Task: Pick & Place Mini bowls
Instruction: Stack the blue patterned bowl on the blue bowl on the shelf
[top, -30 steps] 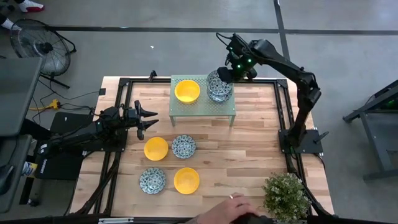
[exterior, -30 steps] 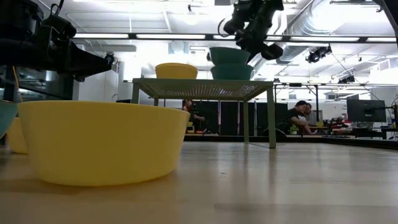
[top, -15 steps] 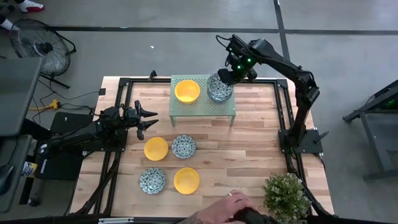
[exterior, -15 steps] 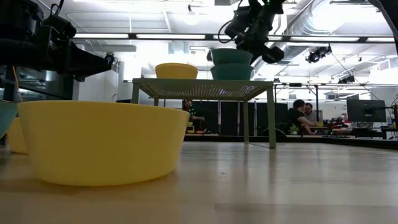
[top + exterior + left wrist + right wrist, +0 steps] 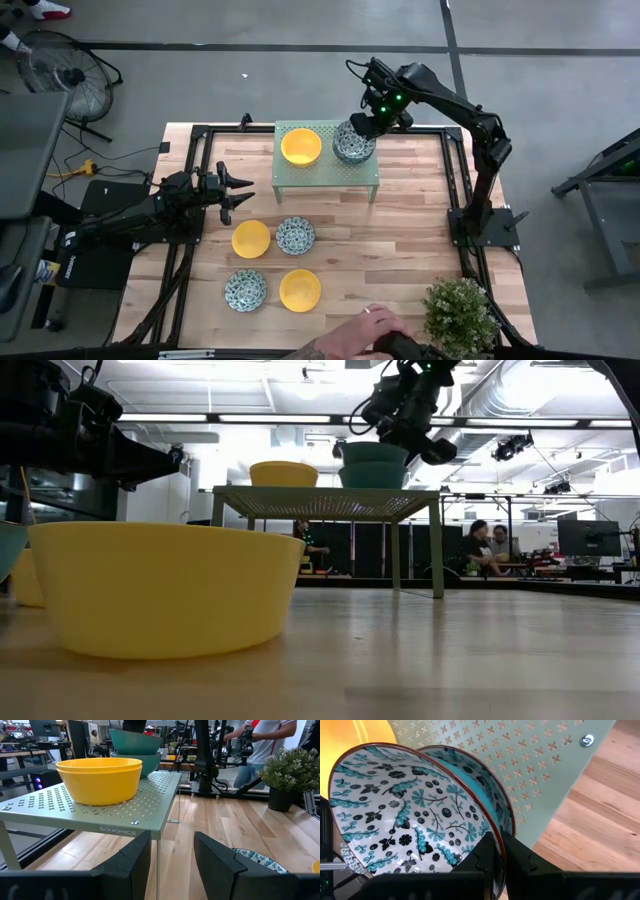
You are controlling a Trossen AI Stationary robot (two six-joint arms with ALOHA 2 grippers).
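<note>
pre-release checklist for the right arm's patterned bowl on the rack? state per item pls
1. Right gripper shut on the rim of the held patterned bowl: ok.
2. Held bowl sits over the patterned bowl already on the rack: ok.
3. Held bowl fully nested and level in the lower one: cannot tell; the low view shows it slightly tilted.
4. Stack clear of the yellow bowl on the rack: ok, a gap shows.
5. Rack has the stack inside its edge: ok.
6. Left gripper open, parked away from the rack: ok.
</note>
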